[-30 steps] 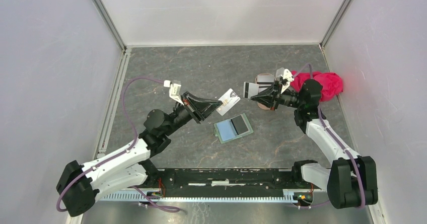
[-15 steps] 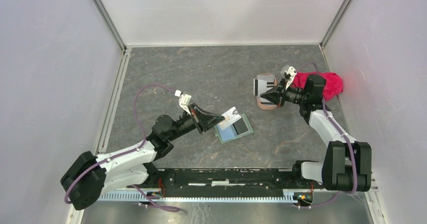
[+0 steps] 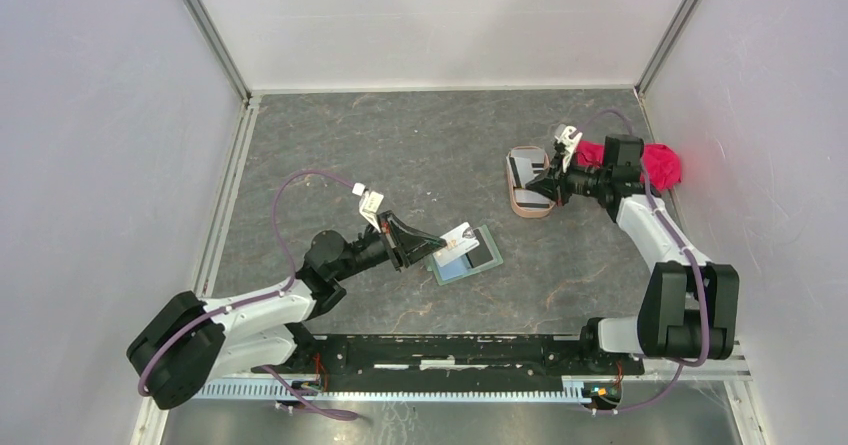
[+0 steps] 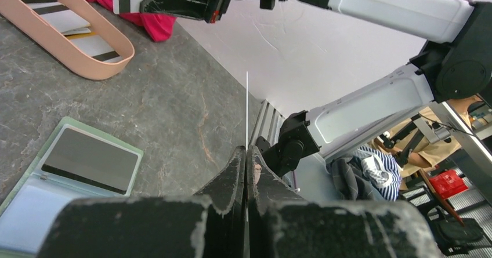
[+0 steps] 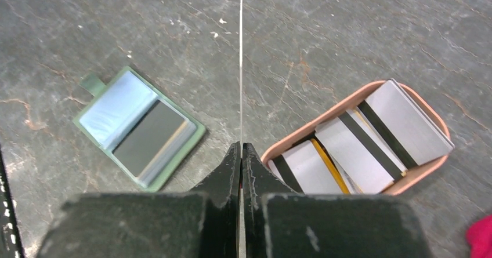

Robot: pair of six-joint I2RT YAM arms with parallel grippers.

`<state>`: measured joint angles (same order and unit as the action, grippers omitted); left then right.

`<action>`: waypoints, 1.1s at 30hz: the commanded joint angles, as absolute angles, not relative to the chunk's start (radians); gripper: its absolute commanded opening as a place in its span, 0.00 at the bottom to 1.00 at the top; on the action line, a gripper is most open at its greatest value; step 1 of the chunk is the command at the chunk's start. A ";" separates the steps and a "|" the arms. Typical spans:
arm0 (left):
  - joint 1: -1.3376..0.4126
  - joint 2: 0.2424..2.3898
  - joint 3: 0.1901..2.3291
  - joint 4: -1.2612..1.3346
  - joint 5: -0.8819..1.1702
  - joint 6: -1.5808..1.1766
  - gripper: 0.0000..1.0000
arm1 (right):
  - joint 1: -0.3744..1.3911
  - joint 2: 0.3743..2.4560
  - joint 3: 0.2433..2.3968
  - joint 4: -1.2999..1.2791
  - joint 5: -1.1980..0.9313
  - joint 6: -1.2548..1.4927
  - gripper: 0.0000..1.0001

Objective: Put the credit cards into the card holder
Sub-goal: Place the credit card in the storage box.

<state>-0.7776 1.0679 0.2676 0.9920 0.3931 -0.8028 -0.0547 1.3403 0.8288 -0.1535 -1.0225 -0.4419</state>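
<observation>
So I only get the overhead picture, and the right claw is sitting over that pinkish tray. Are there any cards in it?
Observer: Yes. The right wrist camera shows the tray holding several whitish striped cards, with a yellow-orange card lying among them.
Operator: And is that claw actually gripping something?
Observer: It is. The right gripper is shut on a thin card, which its own camera sees edge-on as a white line.
</observation>
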 commanded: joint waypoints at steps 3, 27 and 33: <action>-0.770 1.018 0.323 0.922 0.457 -0.754 0.02 | -0.058 1.426 1.044 -0.469 -0.859 -0.692 0.00; -0.770 0.967 0.356 0.753 0.483 -0.672 0.02 | 0.147 1.789 1.427 -0.831 -0.160 -1.164 0.04; -0.770 0.973 0.356 0.754 0.484 -0.673 0.02 | 0.148 1.809 1.419 -0.844 -0.142 -1.216 0.05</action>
<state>-0.7742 0.9852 0.3183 0.7376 0.4591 -0.7296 0.1486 1.7966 1.4170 -0.8295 -0.1730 -1.1427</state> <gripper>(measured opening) 0.042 0.044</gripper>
